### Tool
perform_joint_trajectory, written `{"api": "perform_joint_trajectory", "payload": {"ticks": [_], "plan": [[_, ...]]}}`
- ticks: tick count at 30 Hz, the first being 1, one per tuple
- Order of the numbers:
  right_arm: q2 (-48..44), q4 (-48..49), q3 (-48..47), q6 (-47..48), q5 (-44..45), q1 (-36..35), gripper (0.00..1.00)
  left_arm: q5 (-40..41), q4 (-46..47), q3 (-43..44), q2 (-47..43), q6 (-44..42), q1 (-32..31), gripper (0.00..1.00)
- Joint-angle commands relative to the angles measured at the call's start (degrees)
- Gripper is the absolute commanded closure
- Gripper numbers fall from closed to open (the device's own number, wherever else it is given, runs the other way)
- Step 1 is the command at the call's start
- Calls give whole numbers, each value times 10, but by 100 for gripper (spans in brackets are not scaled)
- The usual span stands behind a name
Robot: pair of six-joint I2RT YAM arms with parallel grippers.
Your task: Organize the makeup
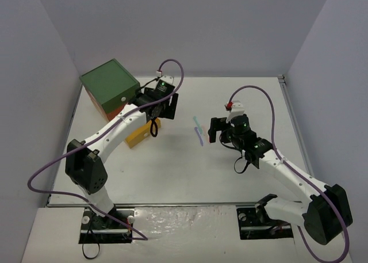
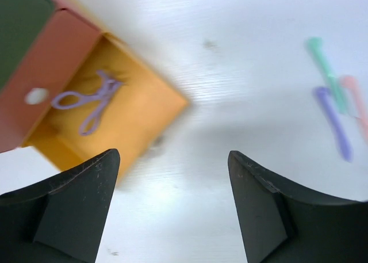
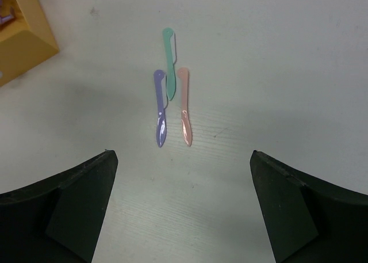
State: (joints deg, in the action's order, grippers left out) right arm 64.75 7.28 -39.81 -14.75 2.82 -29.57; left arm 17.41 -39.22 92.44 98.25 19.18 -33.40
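Left gripper [image 2: 172, 159] near yellow drawer [image 2: 146, 110]; purple looped tool [image 2: 86, 100] inside, wrist view only

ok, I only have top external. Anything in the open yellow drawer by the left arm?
Observer: Yes. Left wrist shows one purple looped tool lying in the yellow drawer.
Operator: And loose tools on the table? I make out two clearly.
Observer: Three: a teal spatula, a purple spatula and a peach spatula that your view misses.
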Motion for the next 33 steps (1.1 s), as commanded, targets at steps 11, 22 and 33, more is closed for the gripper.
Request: {"api": "perform_joint_trajectory", "payload": {"ticks": [11,22,33], "plan": [[-63,12,15,1,9,4,3,-28,27,-24,10,-64,77,37],[-56,14,16,3,6,4,3,-159,-10,-34,81,-99,81,37],[-53,16,17,4,8,4,3,-224,-13,-37,114,-82,78,45]]}}
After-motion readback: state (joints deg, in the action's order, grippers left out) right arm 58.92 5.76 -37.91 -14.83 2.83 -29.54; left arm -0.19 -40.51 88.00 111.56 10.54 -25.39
